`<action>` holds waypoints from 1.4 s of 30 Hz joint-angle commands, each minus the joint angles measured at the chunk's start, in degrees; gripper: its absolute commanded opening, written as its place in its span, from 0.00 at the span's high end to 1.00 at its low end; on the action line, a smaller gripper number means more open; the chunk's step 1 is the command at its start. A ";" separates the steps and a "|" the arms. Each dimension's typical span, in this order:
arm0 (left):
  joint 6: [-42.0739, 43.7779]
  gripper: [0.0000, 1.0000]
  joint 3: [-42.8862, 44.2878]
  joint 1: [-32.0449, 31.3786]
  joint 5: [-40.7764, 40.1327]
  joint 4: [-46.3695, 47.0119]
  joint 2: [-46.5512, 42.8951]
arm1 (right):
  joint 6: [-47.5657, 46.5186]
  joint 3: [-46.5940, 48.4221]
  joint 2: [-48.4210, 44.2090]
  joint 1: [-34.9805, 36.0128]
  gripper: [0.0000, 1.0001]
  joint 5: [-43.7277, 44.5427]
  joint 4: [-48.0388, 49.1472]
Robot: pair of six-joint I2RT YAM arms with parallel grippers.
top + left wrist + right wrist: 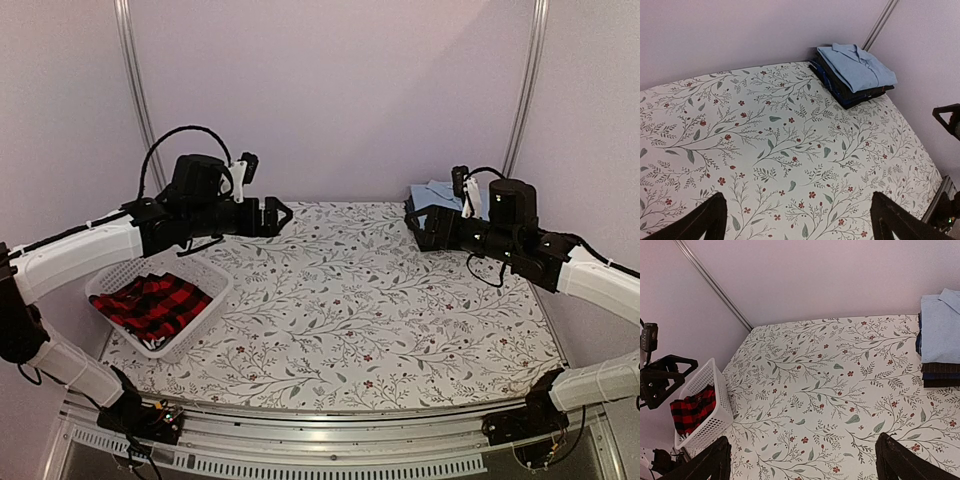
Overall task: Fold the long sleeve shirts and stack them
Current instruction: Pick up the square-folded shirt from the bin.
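A red-and-black check shirt [155, 303] [690, 410] lies crumpled in a white mesh basket [196, 330] [715, 400] at the table's left side. A stack of folded long sleeve shirts sits in the back right corner, with a light blue one [857, 67] [432, 193] [940, 327] on top of dark ones [852, 95] [940, 374]. My left gripper [275, 216] [800, 217] hovers open above the table just past the basket, nothing between its fingers. My right gripper [415, 224] [802, 460] hovers open in front of the stack, also holding nothing.
A floral cloth [340, 300] covers the table. Pale walls with metal corner posts [135, 90] close in the back and sides. The arm bases stand at the near edge.
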 commanded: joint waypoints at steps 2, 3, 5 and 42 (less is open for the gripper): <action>1.23 0.00 0.20 -0.70 -0.78 1.00 -1.83 | -0.61 1.62 -1.01 0.36 0.01 1.25 0.69; 1.29 0.00 0.11 -0.71 -0.90 1.02 -1.91 | -0.60 1.55 -1.01 0.35 0.01 1.25 0.66; 1.29 0.00 -0.07 -0.68 -1.17 1.04 -2.18 | -0.60 1.53 -0.92 0.40 0.01 1.25 0.54; -1.98 0.00 -4.57 2.50 -12.94 -10.21 -11.86 | -6.06 2.34 -1.16 0.34 0.01 0.83 -1.34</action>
